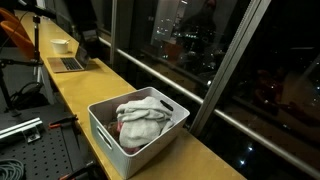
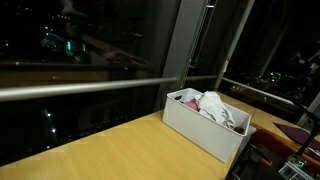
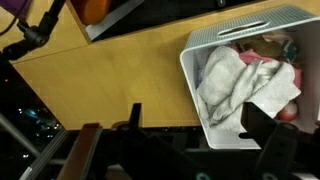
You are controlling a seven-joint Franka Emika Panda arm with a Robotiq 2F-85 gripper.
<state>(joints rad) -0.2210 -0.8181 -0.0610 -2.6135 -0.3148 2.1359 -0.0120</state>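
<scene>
Bin [image 1: 108, 138]: white plastic, rectangular, slot handle in its end wall; you see it upright on the wooden counter [image 1: 90, 88], beside the window [image 1: 200, 40]
Cloths [image 1: 143, 114]: white and pink, crumpled; your pile fills the bin, rising above its rim

The bin [image 1: 108, 133] is white. The cloths [image 1: 143, 112] in it are white and pink. The counter [image 1: 95, 78] is yellow-tan.

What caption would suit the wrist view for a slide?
Open gripper near a white bin of crumpled cloths on a wooden counter.
</scene>
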